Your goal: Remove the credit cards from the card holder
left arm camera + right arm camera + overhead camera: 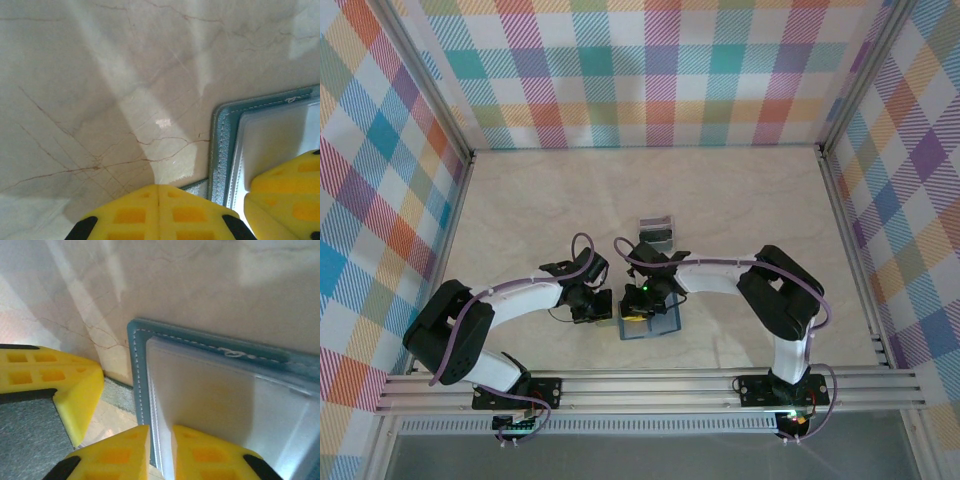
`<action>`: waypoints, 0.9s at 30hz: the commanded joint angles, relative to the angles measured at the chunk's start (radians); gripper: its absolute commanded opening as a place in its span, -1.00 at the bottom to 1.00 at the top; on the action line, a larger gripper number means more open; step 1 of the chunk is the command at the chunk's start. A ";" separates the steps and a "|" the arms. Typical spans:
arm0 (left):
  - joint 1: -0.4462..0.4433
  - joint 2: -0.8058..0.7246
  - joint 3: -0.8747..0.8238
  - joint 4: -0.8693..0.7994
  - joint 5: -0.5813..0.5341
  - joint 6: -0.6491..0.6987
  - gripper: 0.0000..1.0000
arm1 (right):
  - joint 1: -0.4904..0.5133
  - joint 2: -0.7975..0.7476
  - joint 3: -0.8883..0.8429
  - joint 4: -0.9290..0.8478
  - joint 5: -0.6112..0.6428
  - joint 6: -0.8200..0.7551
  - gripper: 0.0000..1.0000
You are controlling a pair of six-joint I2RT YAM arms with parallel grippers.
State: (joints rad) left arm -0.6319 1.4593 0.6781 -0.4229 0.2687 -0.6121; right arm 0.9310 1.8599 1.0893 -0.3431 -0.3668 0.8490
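The plaid walls (650,70) enclose a pale marble-patterned table (740,200) on three sides. The left arm (510,300) and the right arm (740,280) are folded inward, and their wrists meet near the middle of the table's near half. The card holder (662,327) (136,355) is laid flat on the table directly under the right wrist; its teal stitched border and a pale inner panel are seen in both wrist views. The left gripper (600,308) (159,200) is positioned just beside the holder's left edge, over the holder's grey strap, with its yellow fingers pressed together so that no gap is left (whether the strap is held between them cannot be told). The right gripper (638,320) (161,440) is placed over the holder's left border, its fingers separated by a narrow slot only; the border and the edge of the pale panel are seen running into that slot (whether they are actually pinched cannot be told). The credit cards (655,238), dark-faced with pale edges, are found on the table just beyond the two wrists, apart from the holder.
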 commanded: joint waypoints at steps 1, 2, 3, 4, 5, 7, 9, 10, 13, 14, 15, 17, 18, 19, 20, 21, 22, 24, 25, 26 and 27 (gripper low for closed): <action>0.008 0.008 -0.031 -0.026 -0.017 0.016 -0.87 | 0.008 -0.001 0.021 -0.139 0.094 -0.031 -0.53; 0.008 0.008 -0.029 -0.025 -0.019 0.016 -0.87 | 0.008 -0.006 0.021 -0.160 0.112 -0.035 -0.49; 0.008 0.008 -0.028 -0.027 -0.019 0.017 -0.87 | 0.008 -0.011 0.022 -0.177 0.125 -0.040 -0.47; 0.008 0.009 -0.027 -0.028 -0.019 0.017 -0.87 | 0.008 -0.015 0.024 -0.193 0.138 -0.045 -0.44; 0.008 0.012 -0.026 -0.027 -0.019 0.018 -0.87 | 0.008 -0.018 0.027 -0.208 0.147 -0.050 -0.41; 0.008 0.016 -0.023 -0.027 -0.018 0.017 -0.87 | 0.009 -0.025 0.035 -0.231 0.160 -0.056 -0.36; 0.008 0.018 -0.019 -0.028 -0.015 0.017 -0.87 | 0.015 -0.031 0.053 -0.263 0.179 -0.070 -0.29; 0.008 0.019 -0.017 -0.028 -0.013 0.017 -0.87 | 0.021 -0.032 0.071 -0.289 0.195 -0.081 -0.25; 0.008 0.020 -0.007 -0.028 -0.009 0.018 -0.87 | 0.043 -0.016 0.132 -0.387 0.264 -0.102 -0.14; 0.008 0.020 -0.006 -0.030 -0.010 0.017 -0.87 | 0.048 -0.007 0.153 -0.419 0.293 -0.107 -0.11; 0.008 0.020 -0.004 -0.032 -0.008 0.018 -0.87 | 0.052 0.002 0.168 -0.443 0.311 -0.109 -0.07; 0.008 0.022 -0.002 -0.030 -0.004 0.018 -0.87 | 0.058 0.022 0.191 -0.483 0.342 -0.118 -0.02; 0.008 0.024 0.000 -0.031 -0.001 0.019 -0.87 | 0.061 0.029 0.199 -0.493 0.349 -0.121 0.00; 0.008 0.024 0.001 -0.034 0.000 0.020 -0.87 | 0.064 0.037 0.207 -0.502 0.358 -0.126 0.04; 0.008 0.025 0.005 -0.035 0.001 0.019 -0.87 | 0.067 0.041 0.214 -0.510 0.365 -0.129 0.07; 0.008 0.025 0.005 -0.033 0.003 0.020 -0.87 | 0.069 0.044 0.216 -0.512 0.367 -0.131 0.08; 0.008 0.024 0.005 -0.033 0.004 0.019 -0.87 | 0.068 0.046 0.218 -0.512 0.366 -0.132 0.10; 0.008 0.027 0.004 -0.034 0.005 0.019 -0.87 | 0.070 0.050 0.222 -0.512 0.365 -0.131 0.11; 0.008 0.028 0.005 -0.034 0.006 0.021 -0.87 | 0.071 0.050 0.225 -0.511 0.367 -0.131 0.11; 0.008 0.029 0.005 -0.033 0.005 0.021 -0.87 | 0.072 0.051 0.225 -0.513 0.369 -0.131 0.10; 0.008 0.029 0.004 -0.034 0.004 0.023 -0.87 | 0.072 0.051 0.227 -0.516 0.374 -0.129 0.10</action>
State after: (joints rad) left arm -0.6319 1.4597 0.6796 -0.4236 0.2718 -0.6109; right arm 0.9966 1.8977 1.2900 -0.7990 -0.0280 0.7349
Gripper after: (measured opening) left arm 0.068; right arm 0.550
